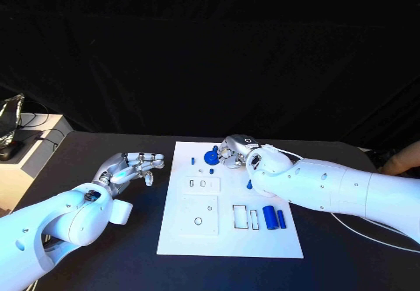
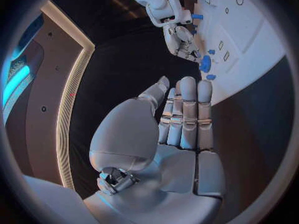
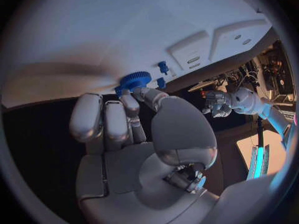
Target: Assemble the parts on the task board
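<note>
Left hand beside task board, fingers close together, holding nothing; right hand shut beside blue gear (teeth clear in wrist view).

The left hand is seen from behind, with its fingers held straight and close together and nothing gripped. Beyond the fingertips the white task board is laid on the black table. Small blue parts are seen along the board's far edge (their shapes cannot be made out). The right hand is held at that edge, just beside a blue part; whether it is gripped cannot be told.
</note>
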